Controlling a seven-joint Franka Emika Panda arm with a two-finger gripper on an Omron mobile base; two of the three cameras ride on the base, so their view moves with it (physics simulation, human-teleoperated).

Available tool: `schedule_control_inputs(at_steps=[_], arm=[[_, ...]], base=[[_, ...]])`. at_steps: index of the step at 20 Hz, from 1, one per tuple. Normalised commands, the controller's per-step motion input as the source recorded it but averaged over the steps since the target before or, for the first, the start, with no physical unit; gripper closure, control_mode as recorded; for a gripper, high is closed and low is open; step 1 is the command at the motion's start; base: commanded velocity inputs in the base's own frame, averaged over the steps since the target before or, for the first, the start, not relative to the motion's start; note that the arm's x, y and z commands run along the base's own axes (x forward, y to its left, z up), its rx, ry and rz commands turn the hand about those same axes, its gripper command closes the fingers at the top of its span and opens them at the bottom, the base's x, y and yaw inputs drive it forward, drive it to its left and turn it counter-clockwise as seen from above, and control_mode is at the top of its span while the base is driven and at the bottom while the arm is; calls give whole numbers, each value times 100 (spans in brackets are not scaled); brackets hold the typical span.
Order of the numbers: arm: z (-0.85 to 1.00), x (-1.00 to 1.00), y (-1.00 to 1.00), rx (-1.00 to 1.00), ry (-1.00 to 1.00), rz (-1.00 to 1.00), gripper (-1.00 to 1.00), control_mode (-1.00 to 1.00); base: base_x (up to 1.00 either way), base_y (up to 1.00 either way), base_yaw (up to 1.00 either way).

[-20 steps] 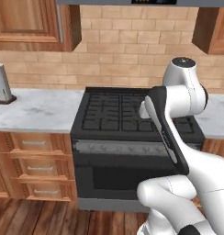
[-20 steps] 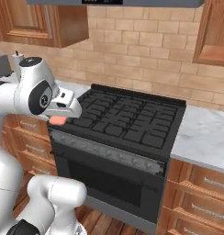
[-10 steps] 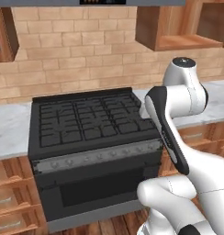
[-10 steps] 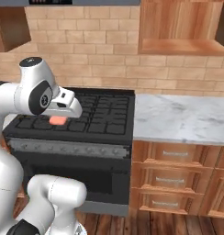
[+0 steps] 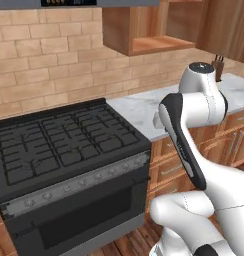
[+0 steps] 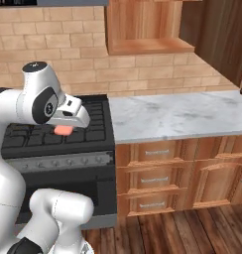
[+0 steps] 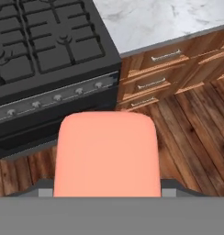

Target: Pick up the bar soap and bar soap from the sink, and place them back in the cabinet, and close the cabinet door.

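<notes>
Gripping one pink bar soap (image 7: 107,153) — claw (image 6: 68,126)

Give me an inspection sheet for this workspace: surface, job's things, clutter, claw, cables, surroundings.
Surface: white marble counter beside a black gas stove; bare where visible.
Job's things: salmon-pink bar soap held in the claw, carried over the stove front; open wooden wall cabinet above the counter, shelf bare; its door stands open at right. Second soap and sink: nothing seen.
Clutter: a dark object at the counter's far end, too small to identify.
Claw: claw shut on the soap; fingertips showing on either side of it in the hand view.
Cables: nothing seen.
Surroundings: brick backsplash, wooden drawers, plank floor.
</notes>
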Motion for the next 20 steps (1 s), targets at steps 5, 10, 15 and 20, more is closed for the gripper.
schedule_control_inputs(at_steps=[5,10,15,20], arm=[[0,0,0,0,0,0,100,100],[0,0,0,0,0,0,100,100],[0,0,0,0,0,0,100,100],[0,0,0,0,0,0,100,100]], base=[[19,-12,-27],[25,-48,-2],[45,-57,0],[32,-43,2]])
